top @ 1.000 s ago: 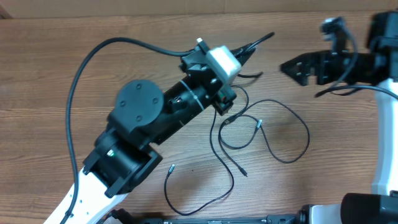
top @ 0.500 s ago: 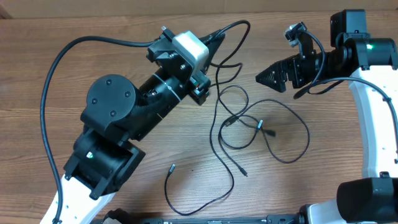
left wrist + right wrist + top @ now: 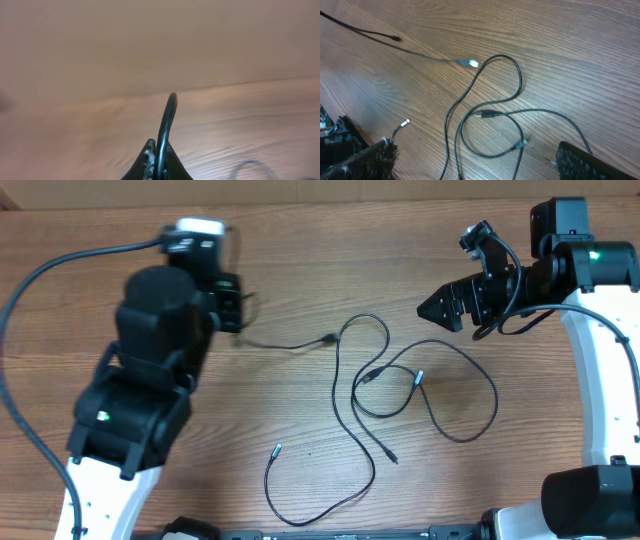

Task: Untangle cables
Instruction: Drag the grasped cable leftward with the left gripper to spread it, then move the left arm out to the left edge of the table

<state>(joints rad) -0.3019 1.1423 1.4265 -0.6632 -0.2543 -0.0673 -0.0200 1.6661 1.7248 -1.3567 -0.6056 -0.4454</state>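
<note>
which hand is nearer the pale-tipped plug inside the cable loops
Right. The right hand hovers open just past the plug on its far side; the left hand, shut on a cable, is well off to the plug's left.

Brown wooden table (image 3: 300, 260), fine horizontal grain

Overhead looks straight down; right wrist views its cables (image 3: 521, 80) closer.

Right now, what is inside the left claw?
One thin black cable, pinched in the shut left claw and arching up out of it. The fingers cover the gripped stretch, so nothing more shows inside.
</note>
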